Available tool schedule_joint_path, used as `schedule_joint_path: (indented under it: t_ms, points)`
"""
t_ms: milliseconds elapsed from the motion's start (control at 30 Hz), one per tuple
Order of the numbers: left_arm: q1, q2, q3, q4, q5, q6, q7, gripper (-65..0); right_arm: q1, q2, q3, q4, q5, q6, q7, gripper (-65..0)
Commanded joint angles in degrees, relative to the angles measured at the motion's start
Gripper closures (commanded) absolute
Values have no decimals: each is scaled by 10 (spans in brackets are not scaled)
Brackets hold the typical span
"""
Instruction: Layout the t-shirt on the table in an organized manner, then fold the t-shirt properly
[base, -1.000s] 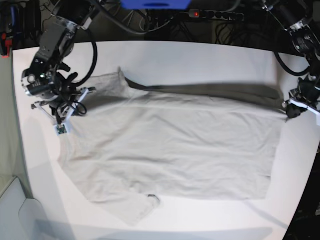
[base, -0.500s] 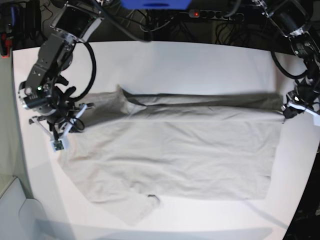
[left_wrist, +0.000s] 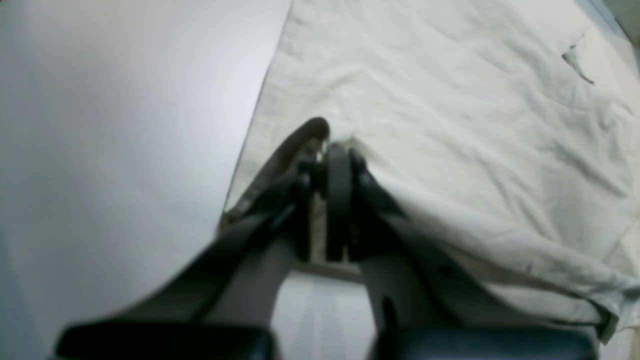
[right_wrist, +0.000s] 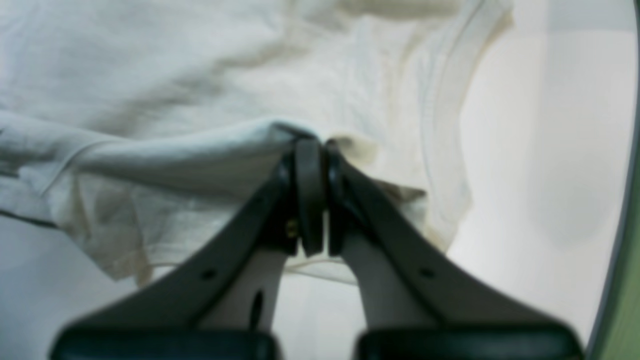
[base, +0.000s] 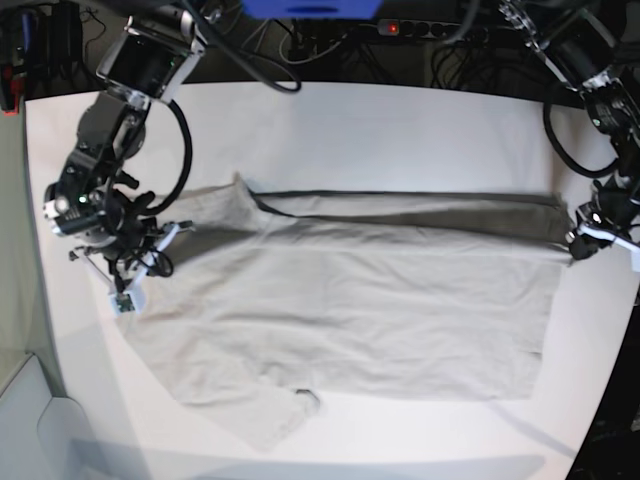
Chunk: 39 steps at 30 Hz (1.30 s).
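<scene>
Left claw clenched on t-shirt hem corner, right claw clenched on its shoulder edge near the collar. Shirt spread across white counter, far edge lifted taut between both claws. Layout nearly done; folding not yet begun.

I've got the beige shirt spread mostly flat on the white table, far edge lifted and stretched taut between both claws, collar by the right one.
</scene>
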Motion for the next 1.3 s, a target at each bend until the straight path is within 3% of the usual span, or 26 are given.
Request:
schedule_joint_path:
  t_ms: [0, 400, 533, 700, 1000, 1133, 1267]
  points:
    - [-9, -11, -1, 1, -10, -1, -10, -5, 11, 2, -1, 4, 4, -3, 10, 0]
    - [-30, -13, -4, -61, -9, 0, -12, -5, 30, 2, -1, -19, 3, -3, 11, 0]
    - [-39, -23, -5, -94, 16, -2, -13, -5, 38, 5, -1, -21, 3, -3, 11, 0]
    - [-48, -22, -1, -106, 27, -1, -45, -9, 40, 5, -1, -21, 3, -3, 11, 0]
    - [-52, -22, -1, -107, 27, 0, -50, -9, 41, 5, -1, -24, 3, -3, 11, 0]
    - [-52, -22, -1, -109, 27, 0, -50, -9, 50, 6, -1, -60, 3, -3, 11, -56]
    - [-52, -27, -1, -137, 27, 0, -51, -10, 52, 14, -1, -75, 3, -3, 11, -69]
